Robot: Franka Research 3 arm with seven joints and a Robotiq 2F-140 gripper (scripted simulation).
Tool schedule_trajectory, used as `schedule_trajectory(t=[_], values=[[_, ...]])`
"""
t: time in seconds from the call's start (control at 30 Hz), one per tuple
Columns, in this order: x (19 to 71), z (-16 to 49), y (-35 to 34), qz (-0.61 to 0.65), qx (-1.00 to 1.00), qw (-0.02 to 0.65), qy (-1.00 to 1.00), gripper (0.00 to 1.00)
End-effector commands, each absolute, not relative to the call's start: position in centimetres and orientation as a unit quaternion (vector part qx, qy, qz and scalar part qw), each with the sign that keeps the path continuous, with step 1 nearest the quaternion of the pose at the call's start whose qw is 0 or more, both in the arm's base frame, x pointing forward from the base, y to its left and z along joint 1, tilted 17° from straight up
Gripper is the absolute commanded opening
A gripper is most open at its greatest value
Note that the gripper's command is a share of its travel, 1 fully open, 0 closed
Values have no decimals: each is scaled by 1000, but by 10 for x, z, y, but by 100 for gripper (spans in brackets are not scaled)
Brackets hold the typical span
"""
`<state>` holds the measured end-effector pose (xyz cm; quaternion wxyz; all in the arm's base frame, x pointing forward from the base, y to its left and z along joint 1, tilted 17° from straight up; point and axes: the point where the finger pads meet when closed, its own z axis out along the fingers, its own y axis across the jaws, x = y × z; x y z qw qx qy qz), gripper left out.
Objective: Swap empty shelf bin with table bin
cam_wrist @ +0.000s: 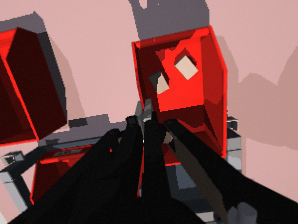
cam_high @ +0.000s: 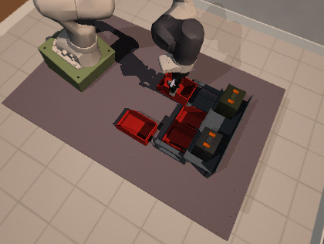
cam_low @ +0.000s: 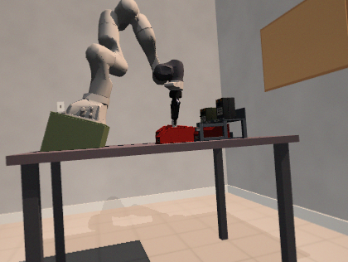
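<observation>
The red bin with pale parts inside, the loaded bin, is at the front of the shelf's far bay. Its rear end reaches the shelf's front edge; whether it rests on anything is hard to tell. My gripper points down at this bin's long side wall, with its fingers closed and the thin wall between the tips. The empty red bin lies in front of the shelf's near end, open side up, close to the shelf's corner.
The grey shelf holds two more red bins side by side. Two dark boxes with orange marks stand on its upper level. The green robot base is at the other end of the table.
</observation>
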<state>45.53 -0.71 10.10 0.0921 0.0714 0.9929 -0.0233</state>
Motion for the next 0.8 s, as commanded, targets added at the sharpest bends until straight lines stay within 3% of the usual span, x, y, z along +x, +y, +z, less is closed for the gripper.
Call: schedule_trajectory(t=[0.0, 0.77], values=[[458, 101, -7, -23, 75, 89, 993, 0], [481, 108, -10, -23, 76, 89, 993, 0]])
